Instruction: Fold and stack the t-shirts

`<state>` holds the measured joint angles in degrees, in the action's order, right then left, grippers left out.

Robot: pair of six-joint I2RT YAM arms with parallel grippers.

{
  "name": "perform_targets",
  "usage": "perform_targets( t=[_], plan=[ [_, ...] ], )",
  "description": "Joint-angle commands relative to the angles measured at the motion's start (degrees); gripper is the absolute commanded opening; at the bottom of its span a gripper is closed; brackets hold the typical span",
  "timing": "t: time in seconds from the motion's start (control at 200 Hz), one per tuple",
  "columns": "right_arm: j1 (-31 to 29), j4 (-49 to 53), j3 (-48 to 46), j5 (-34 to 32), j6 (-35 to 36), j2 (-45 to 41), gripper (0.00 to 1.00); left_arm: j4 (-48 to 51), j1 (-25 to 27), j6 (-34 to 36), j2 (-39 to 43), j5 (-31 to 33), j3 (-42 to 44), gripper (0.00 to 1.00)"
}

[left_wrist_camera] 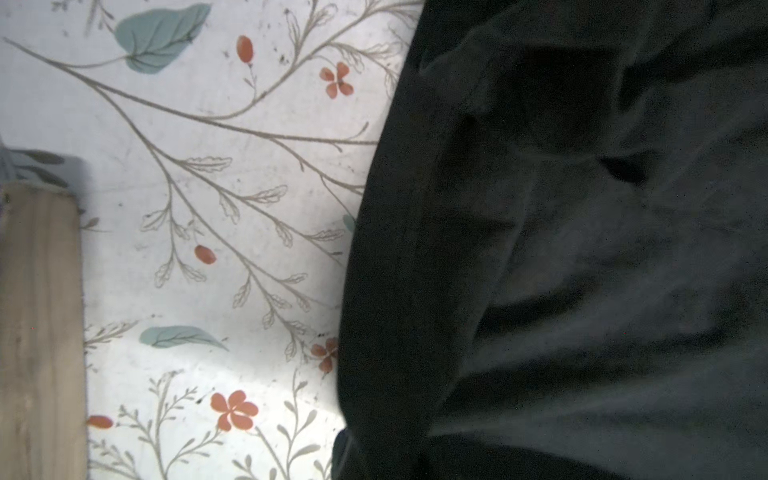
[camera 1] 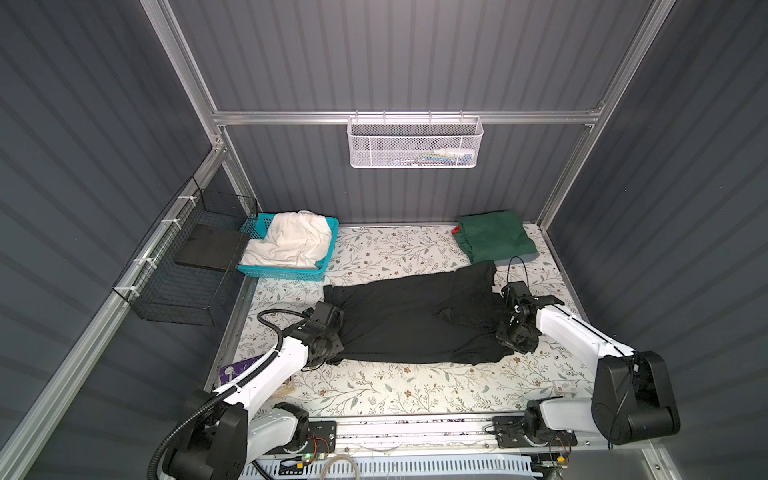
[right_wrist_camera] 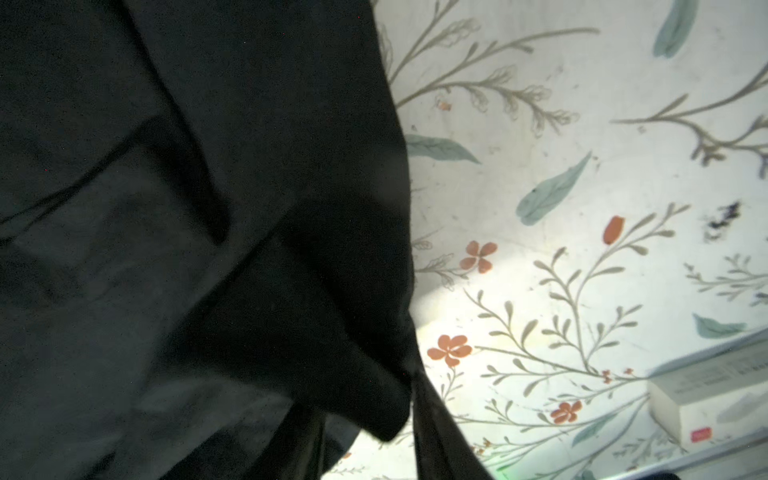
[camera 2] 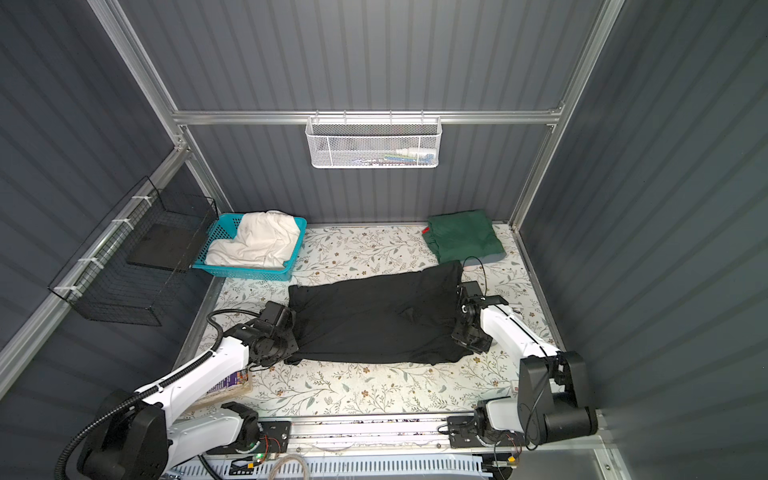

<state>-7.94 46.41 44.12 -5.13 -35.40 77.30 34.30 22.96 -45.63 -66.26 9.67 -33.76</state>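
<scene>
Looking across the floral table (camera 1: pixel 374 395), we see the black t-shirt (camera 1: pixel 415 316) as the biggest thing on it. It is spread crosswise over the middle in both top views, and it is rumpled rather than flat.

The left gripper (camera 1: pixel 338 332) sits at the shirt's left edge and is closed. Its wrist view shows only dark cloth (left_wrist_camera: pixel 561 249), tabletop and a wooden piece at the left edge, so we cannot tell whether any fabric is pinched. The right gripper (camera 1: pixel 505 322) is at the shirt's right edge. Black folds (right_wrist_camera: pixel 208 249) fill its wrist view and the fingers are hidden, so we cannot tell whether the part-open gripper holds anything.

At the far left corner the turquoise basket (camera 1: pixel 286 273) holds the cream-white t-shirt (camera 1: pixel 291 241), which is crumpled and heaped above the rim. At the far right the dark green t-shirt (camera 1: pixel 494 239) lies folded. A grey edge (camera 1: pixel 524 260) shows beneath it, and a red scrap (camera 1: pixel 456 230) peeks out at its far left corner. The black shirt's far right corner just reaches this stack.

A small white box (camera 1: pixel 567 386) lies near the right arm.
</scene>
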Motion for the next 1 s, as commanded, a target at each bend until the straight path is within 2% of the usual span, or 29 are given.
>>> perform_targets(
  t=[0.0, 0.27, 0.545, 0.76, 0.82, 0.995],
  plan=[
    [0.39, -0.83, 0.44, -1.08, 0.92, 0.68, 0.36, 1.48, 0.24, 1.20, -0.84, 1.46, -1.16, 0.00],
    [0.39, -3.40, 0.19, -2.03, 3.52, 4.47, 0.31, 1.62, 0.24, 1.64, -1.26, 1.74, -1.79, 0.00],
    [0.39, -4.51, 0.86, -3.32, 3.32, -0.11, 0.00, 1.91, 0.24, 2.32, -2.54, 2.34, -2.11, 0.00],
    [0.39, -1.06, 2.51, -4.63, 4.50, 0.53, 0.00, 2.08, 0.24, 2.96, -3.55, 2.72, -2.66, 0.00],
    [0.39, -1.56, 2.00, -3.92, 4.72, 0.41, 0.17, 2.00, 0.24, 3.04, -3.55, 2.69, -2.55, 0.00],
    [0.39, -3.07, 1.41, -2.44, 4.27, 2.08, 0.18, 1.55, 0.24, 3.00, -4.29, 2.41, -2.45, 0.00]
  ],
)
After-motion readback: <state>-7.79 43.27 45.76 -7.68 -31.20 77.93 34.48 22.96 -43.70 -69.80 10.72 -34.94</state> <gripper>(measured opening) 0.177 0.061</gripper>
